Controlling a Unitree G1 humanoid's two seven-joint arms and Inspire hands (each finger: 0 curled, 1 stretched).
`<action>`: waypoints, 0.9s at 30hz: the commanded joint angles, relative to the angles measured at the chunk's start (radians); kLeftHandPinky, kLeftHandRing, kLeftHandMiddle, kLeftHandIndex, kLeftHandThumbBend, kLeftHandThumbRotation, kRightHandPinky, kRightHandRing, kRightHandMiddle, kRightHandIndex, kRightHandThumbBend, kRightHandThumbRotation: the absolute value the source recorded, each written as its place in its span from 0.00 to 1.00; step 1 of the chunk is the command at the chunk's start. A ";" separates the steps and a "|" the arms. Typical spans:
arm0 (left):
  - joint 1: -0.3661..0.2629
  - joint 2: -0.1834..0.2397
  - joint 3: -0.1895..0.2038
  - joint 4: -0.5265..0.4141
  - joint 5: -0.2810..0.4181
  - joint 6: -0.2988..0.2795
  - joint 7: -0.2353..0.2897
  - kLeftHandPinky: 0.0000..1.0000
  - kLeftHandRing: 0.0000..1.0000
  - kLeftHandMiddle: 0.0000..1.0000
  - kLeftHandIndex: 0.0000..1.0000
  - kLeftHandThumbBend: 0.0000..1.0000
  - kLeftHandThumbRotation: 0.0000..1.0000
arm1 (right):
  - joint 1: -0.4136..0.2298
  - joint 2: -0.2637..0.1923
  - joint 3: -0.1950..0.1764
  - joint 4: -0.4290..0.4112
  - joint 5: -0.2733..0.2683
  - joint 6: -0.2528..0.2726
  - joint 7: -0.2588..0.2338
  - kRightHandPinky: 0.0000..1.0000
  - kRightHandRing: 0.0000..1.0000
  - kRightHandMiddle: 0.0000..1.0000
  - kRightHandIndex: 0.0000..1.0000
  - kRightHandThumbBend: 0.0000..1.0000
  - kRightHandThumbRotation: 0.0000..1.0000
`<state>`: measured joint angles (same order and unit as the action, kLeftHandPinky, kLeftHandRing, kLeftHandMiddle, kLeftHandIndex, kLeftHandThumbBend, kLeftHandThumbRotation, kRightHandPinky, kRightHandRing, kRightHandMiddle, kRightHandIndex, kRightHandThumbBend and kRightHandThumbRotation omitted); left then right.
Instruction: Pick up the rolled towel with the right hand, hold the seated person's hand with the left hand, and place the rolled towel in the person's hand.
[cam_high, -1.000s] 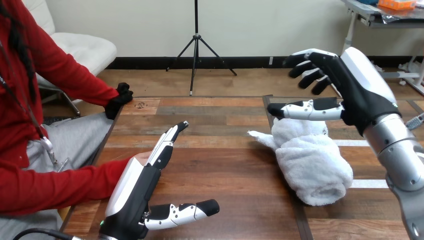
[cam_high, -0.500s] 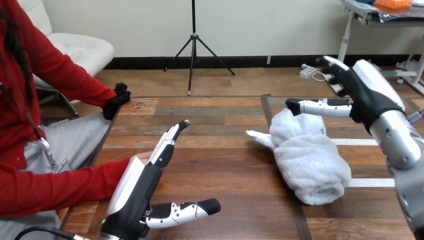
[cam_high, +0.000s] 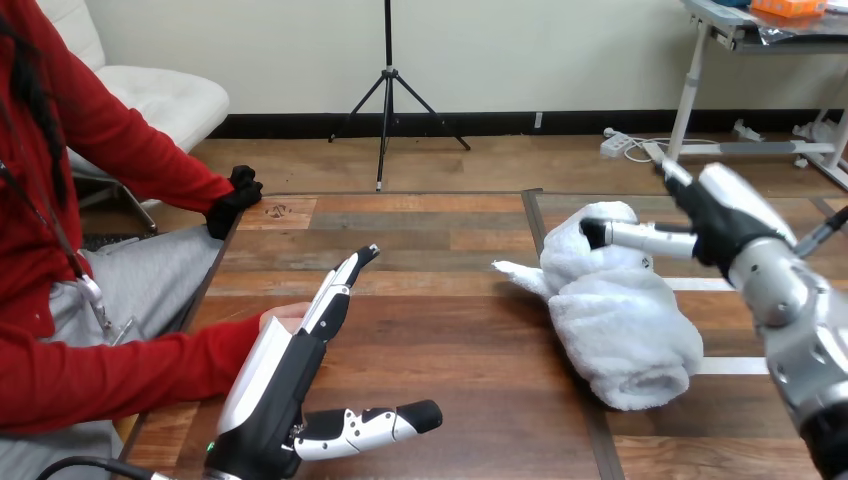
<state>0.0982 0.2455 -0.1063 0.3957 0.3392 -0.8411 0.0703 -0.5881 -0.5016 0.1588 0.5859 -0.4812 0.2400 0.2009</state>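
The rolled towel (cam_high: 625, 325) lies on the right part of the wooden table (cam_high: 450, 310), well apart from the person. The right hand (cam_high: 722, 212) hangs over its far end with thumb and fingers spread, the thumb still moving above the cloth. At near left, the left hand (cam_high: 280, 375) stands on edge, fingers straight, thumb out to the right. The person's red-sleeved hand (cam_high: 281, 317) sits just beside it on its left; contact is unclear.

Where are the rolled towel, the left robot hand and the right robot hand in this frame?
rolled towel (cam_high: 620, 330): head view, middle of the roll.
left robot hand (cam_high: 255, 365): head view, white shell on its back.
right robot hand (cam_high: 716, 224): head view, black palm behind the thumb.
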 joint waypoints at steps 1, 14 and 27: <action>-0.083 -0.021 -0.009 -0.003 -0.005 -0.043 0.015 0.97 1.00 0.98 0.98 1.00 0.57 | -0.192 0.051 0.041 0.213 -0.026 -0.021 -0.053 0.82 0.94 1.00 1.00 1.00 0.77; -0.070 -0.039 -0.013 -0.015 -0.011 -0.034 0.006 0.98 1.00 0.99 0.98 1.00 0.56 | -0.299 0.096 0.130 0.485 -0.065 -0.068 -0.050 0.44 0.65 0.70 0.84 1.00 0.78; -0.050 -0.057 -0.013 -0.033 0.012 -0.028 0.021 0.98 1.00 0.98 0.97 1.00 0.56 | -0.354 0.143 0.198 0.646 -0.106 -0.048 -0.011 0.52 0.75 0.79 0.84 1.00 0.92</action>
<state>0.0987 0.2070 -0.1088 0.3973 0.3480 -0.8437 0.0719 -0.8010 -0.4032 0.3209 1.1432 -0.5670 0.2023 0.1720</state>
